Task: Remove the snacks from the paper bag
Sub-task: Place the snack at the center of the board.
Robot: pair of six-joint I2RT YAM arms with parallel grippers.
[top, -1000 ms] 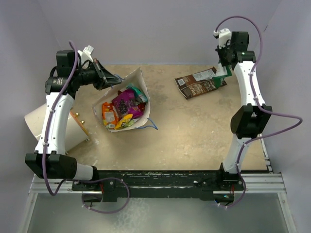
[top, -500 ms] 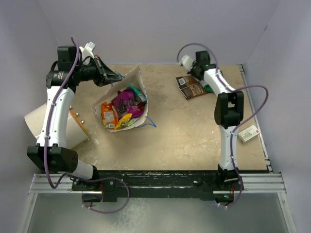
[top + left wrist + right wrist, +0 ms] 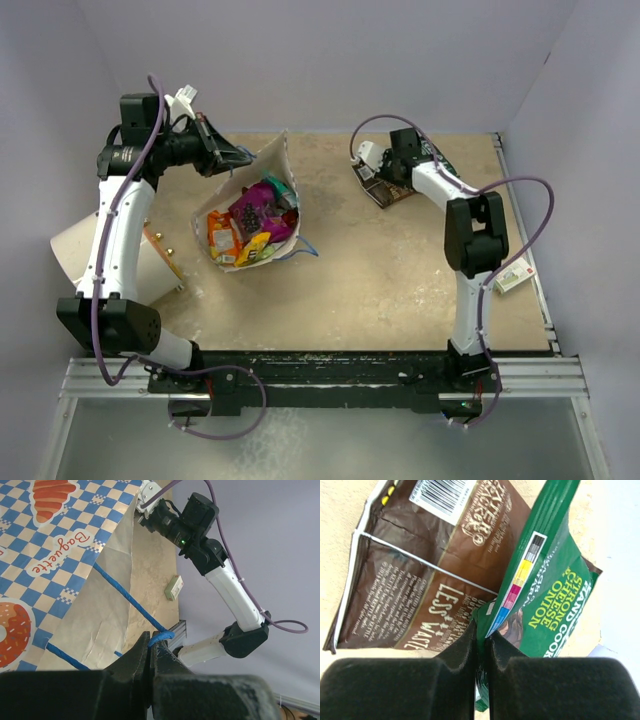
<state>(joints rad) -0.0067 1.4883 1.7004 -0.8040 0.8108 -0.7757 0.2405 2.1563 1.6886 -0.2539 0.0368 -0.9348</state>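
Since a second ago the right arm has swung in from the far right corner and folded low over the table point(image 3: 380, 270). The two loose packets beneath it have slid slightly left, and a small white-green box point(image 3: 512, 274) now shows near the right edge. The left arm has barely shifted.

The right gripper point(image 3: 481, 637) is pinched on the edge of a green packet point(image 3: 550, 590), with only a sliver of green between its jaws. The packet lies on the table, partly overlapping a brown packet point(image 3: 420, 580).

The left gripper point(image 3: 151, 647) is clamped on a blue cord handle point(image 3: 161, 636) of the paper bag point(image 3: 278, 160), holding that side up. The bag sits at the left of the table with its mouth open. The other snacks point(image 3: 250, 215) – purple, orange, yellow and teal – are heaped inside.
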